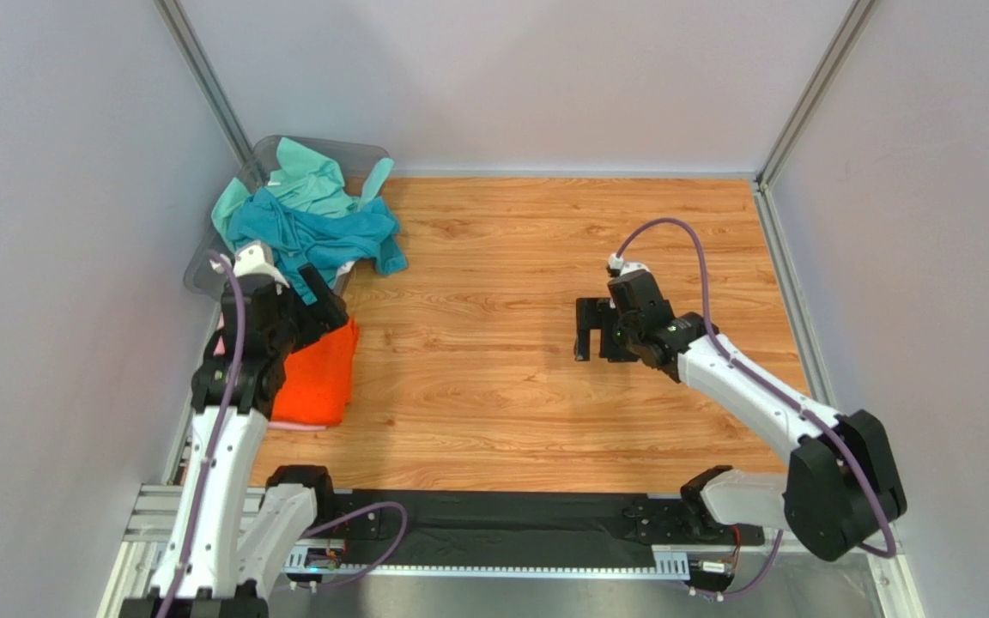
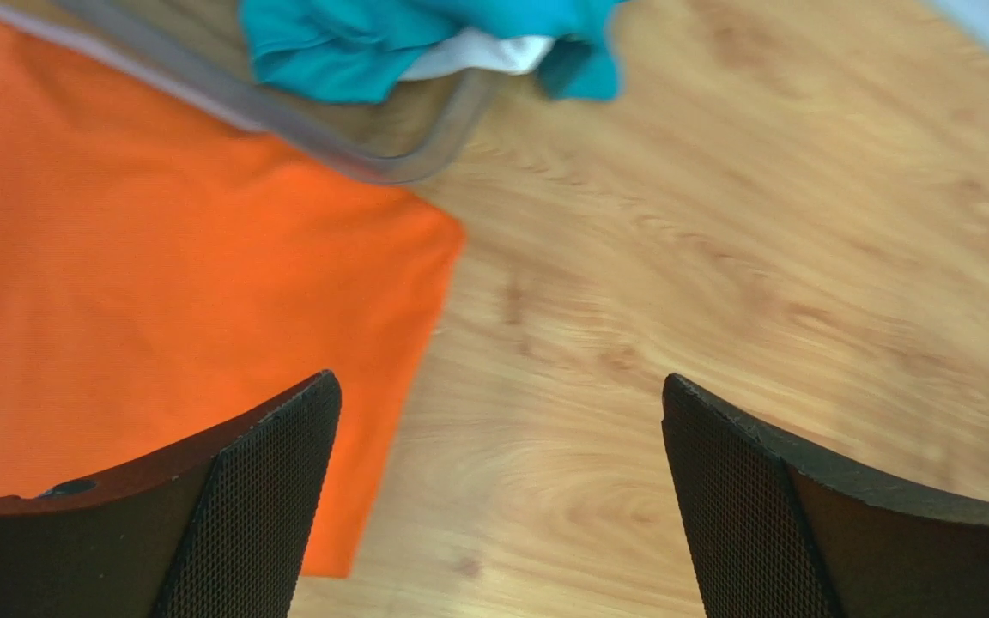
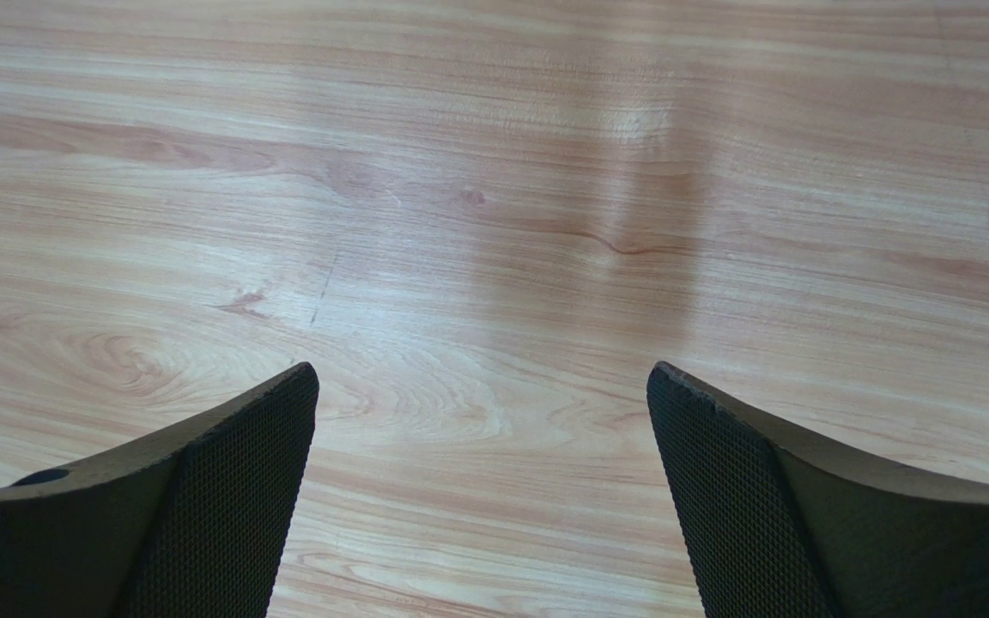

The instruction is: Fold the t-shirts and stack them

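Orange t-shirt [image 1: 322, 376] lies flat and squared-off at the near left of the table [image 1: 526, 258], just beside the grey bin [image 1: 332, 144]. That one looks folded to me, on top of a pink one. Teal t-shirt [image 1: 319, 232] and mint t-shirt [image 1: 313, 174] sit heaped in the bin at the far left, the teal spilling over its rim. Left gripper [image 2: 500, 393] hangs over the orange shirt's right edge, jaws spread wide, nothing in them. Right gripper [image 3: 480, 374] hovers over bare wood out to the right, jaws apart too, empty. I'd say we're between shirts. The next move calls for a reach into the bin, a pinch on the teal cloth, and a drag onto open table to spread it.
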`<control>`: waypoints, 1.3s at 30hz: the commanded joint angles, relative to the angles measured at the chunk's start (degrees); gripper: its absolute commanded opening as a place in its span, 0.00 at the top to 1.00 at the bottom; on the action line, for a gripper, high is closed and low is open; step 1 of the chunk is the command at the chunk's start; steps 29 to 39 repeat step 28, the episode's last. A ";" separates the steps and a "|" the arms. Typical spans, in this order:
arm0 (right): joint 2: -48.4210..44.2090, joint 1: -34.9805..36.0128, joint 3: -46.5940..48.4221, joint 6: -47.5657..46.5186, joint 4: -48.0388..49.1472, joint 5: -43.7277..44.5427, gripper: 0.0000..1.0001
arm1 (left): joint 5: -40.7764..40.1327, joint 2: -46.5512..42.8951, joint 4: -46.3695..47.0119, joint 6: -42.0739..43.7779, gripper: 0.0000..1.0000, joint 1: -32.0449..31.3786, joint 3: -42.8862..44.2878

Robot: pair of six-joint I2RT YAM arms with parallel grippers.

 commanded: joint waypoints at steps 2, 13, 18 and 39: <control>-8.50 -0.26 0.39 1.99 0.15 3.53 0.00 | 11.39 -6.67 10.83 -4.64 0.00 -2.07 -6.18; -24.94 -0.26 -0.40 8.05 -3.99 9.50 0.00 | 13.69 -7.47 13.74 -4.56 0.00 -7.61 -7.43; -27.76 -0.34 -1.02 9.81 -5.04 10.48 0.00 | 15.19 -7.03 14.44 -4.65 0.00 -7.61 -8.31; -28.65 -0.26 -0.75 11.05 -6.10 11.44 0.00 | 15.19 -5.10 13.82 -4.74 0.00 -7.61 -7.87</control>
